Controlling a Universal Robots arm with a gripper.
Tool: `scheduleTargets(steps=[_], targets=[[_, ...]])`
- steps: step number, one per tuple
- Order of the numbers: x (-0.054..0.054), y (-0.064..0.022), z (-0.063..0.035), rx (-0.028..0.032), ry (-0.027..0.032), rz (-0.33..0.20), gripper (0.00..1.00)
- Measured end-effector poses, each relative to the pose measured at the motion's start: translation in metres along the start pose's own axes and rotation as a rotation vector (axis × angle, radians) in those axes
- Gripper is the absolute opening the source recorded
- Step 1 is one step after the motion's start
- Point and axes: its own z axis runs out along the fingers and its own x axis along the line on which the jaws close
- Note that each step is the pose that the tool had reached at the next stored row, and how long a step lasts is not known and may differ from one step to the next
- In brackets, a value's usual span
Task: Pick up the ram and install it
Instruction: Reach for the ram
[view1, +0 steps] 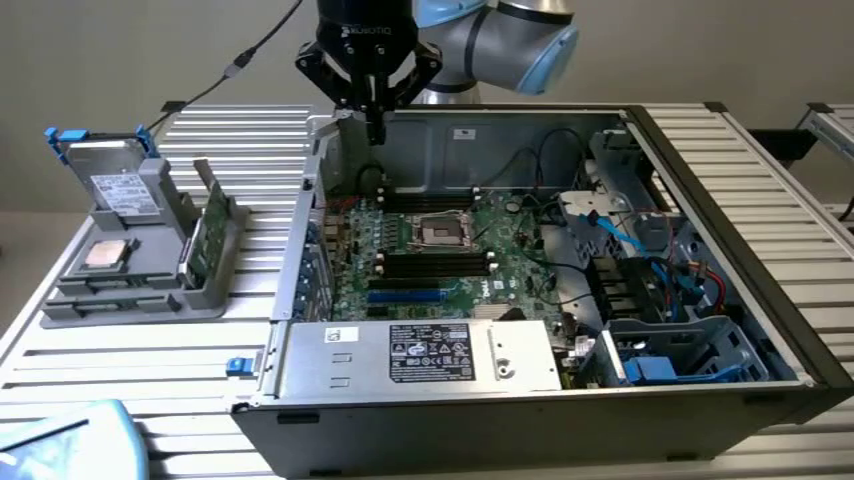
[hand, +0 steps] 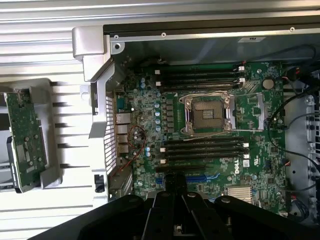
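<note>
Exterior view: the gripper (view1: 375, 120) hangs over the case's (view1: 534, 135) far left corner, fingers together and empty. The ram (view1: 210, 228) stands in the holder (view1: 134, 295) left of the case.

Wrist view: the slots (hand: 205, 147) look empty. Pickup and installation are not yet done.

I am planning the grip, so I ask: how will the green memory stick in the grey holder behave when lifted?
The memory stick is a thin flat board, so probably stiff and light. It stands on edge in the grey holder, so a sideways push may tilt it. Its bare circuit face suggests it is fragile.
</note>
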Motion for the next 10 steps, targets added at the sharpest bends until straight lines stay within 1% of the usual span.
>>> scheduleTargets(steps=[2, 3, 7, 8, 10], targets=[[0.000, 0.0000, 0.0000, 0.0000, -0.0001, 0.000, 0.11], [0.003, -0.0003, -0.0002, 0.0004, 0.0003, 0.000, 0.11], [0.021, -0.0015, -0.0005, 0.0002, 0.0017, 0.000, 0.11], [0.026, -0.0018, -0.0005, 0.0002, 0.0034, 0.000, 0.11], [0.035, -0.0025, -0.0004, 0.0007, 0.0105, 0.001, 0.11]])
